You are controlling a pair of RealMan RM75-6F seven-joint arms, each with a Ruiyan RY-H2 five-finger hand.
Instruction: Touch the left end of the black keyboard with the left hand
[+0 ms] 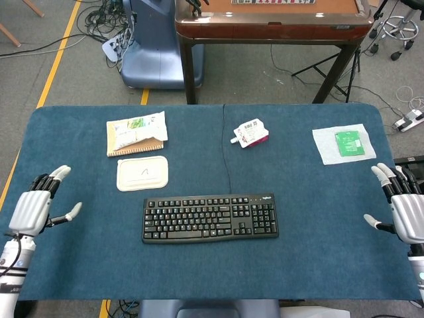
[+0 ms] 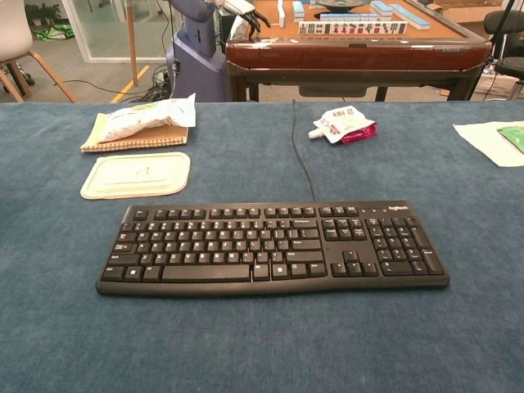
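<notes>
Blue felt tabletop (image 1: pixel 199 265) w/ black keyboard (image 1: pixel 210 218) at centre, left hand (image 1: pixel 31 209) & right hand (image 1: pixel 405 213) splayed, empty at edges; mahjong table (image 1: pixel 271 20) behind, cables on grey floor.

The keyboard (image 1: pixel 210 218) lay near the table's (image 1: pixel 298 265) middle, midway across. Behind its left end sat a flat lid (image 1: pixel 142 173), with a snack bag (image 1: pixel 137 129) on a notebook (image 1: pixel 136 148) behind that. A pouch (image 1: pixel 250 132) lay behind the keyboard, a cloth (image 1: pixel 343 144) far right
</notes>
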